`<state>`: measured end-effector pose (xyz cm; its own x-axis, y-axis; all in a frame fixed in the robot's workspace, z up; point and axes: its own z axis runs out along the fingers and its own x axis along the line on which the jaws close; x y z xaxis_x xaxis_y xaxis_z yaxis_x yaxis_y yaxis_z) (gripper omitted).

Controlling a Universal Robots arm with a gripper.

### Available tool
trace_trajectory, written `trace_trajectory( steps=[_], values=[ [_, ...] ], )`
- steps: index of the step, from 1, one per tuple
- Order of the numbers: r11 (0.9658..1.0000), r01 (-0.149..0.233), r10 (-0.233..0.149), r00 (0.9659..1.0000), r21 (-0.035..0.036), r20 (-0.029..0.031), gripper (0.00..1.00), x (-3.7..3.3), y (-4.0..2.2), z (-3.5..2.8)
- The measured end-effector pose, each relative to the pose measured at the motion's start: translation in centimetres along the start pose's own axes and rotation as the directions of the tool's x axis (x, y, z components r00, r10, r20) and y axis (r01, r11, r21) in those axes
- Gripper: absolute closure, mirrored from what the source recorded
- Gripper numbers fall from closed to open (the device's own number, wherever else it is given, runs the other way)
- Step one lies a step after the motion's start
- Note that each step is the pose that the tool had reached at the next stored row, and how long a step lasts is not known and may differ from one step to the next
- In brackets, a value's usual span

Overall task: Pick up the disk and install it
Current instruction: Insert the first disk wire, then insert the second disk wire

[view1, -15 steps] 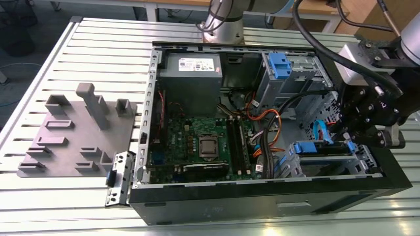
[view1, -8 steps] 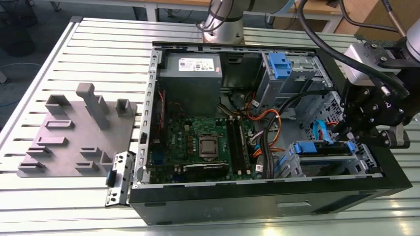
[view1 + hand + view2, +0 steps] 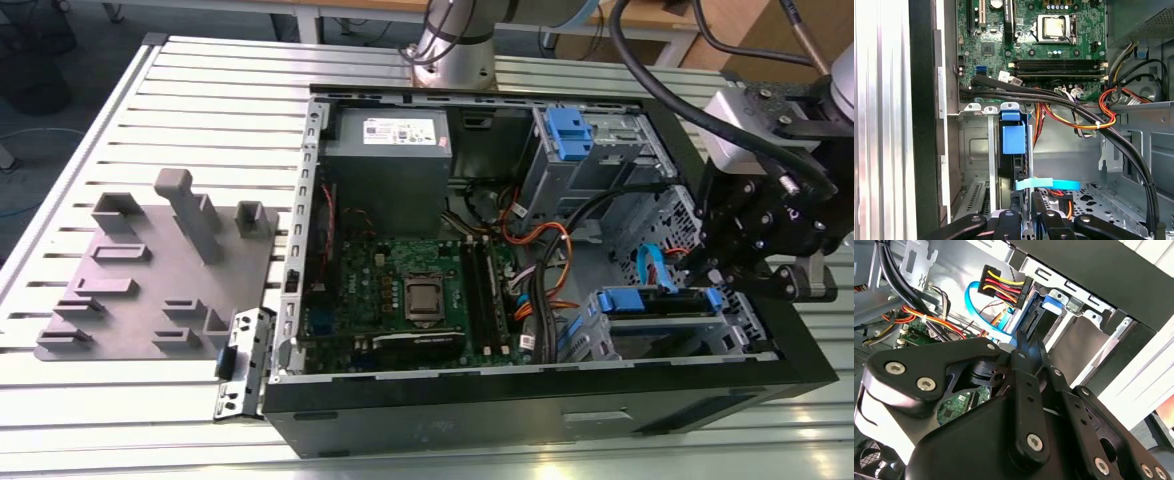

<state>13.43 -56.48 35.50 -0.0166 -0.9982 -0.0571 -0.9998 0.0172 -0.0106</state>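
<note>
Standing on edge in the grey sheet-metal drive cage (image 3: 974, 150) at the front corner of the open black computer case (image 3: 534, 420): the flat silver-grey metal disk (image 3: 1017, 175), most of the way in by the look of it.

Claw of the black gripper (image 3: 1025, 201) drawn nearly closed, tips right at the disk's outer edge; hard to say whether pinching it or only pressing on it.

For a clean seat, push straight along the cage rails, square to the slot and without twist. Mind the light-blue flat data cable (image 3: 1048, 184) lying across just beside the fingertips (image 3: 1024, 347).

Slim and dark seen edge-on, with a bright blue plastic carrier frame and a blue tab at the far end.
</note>
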Motion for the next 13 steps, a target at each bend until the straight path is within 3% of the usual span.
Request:
trace_trajectory(
  steps=[3, 5, 13],
  values=[
    [1.0000, 0.000, 0.000, 1.0000, -0.0054, -0.0002, 0.76, 0.00, 0.01, 0.00],
    [0.9999, -0.001, 0.001, 1.0000, -0.0138, -0.0003, 0.76, 0.00, 0.01, 0.00],
    [0.9999, -0.001, 0.001, 1.0000, -0.0138, -0.0001, 0.76, -0.01, 0.00, -0.24]
  ],
)
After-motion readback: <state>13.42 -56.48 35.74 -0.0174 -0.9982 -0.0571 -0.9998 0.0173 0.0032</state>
